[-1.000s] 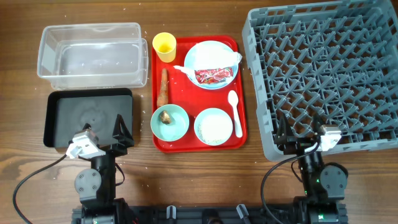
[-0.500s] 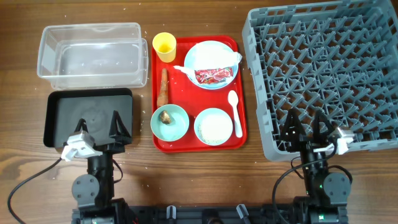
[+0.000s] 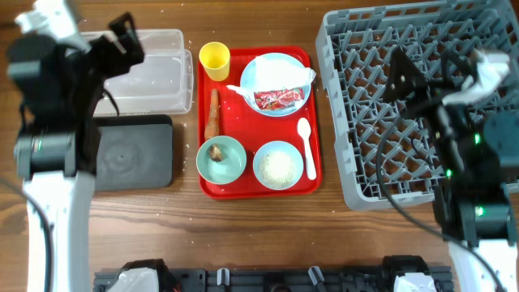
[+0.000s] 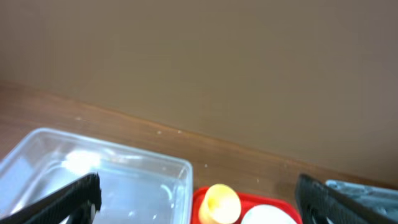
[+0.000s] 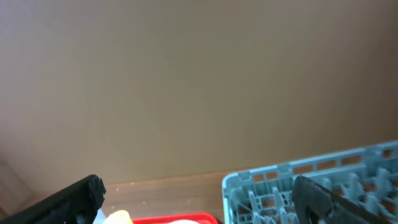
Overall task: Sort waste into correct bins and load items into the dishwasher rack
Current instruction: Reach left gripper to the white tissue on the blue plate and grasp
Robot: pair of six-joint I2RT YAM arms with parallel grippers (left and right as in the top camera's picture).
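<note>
The red serving tray holds a yellow cup, a pale blue plate with a white napkin and a red wrapper, a carrot piece, a teal bowl with a brown scrap, a teal bowl of rice and a white spoon. My left gripper is open and empty, raised above the clear tub. My right gripper is open and empty, raised above the grey rack. The black tray lies below the tub.
In the left wrist view my open fingers frame the tub and the cup. In the right wrist view my open fingers frame the rack corner. A plain brown wall stands behind the table.
Both arms have risen from their folded pose at the table's front edge. The left one is high over the tub, the right one high over the rack. Nothing on the table moved.
</note>
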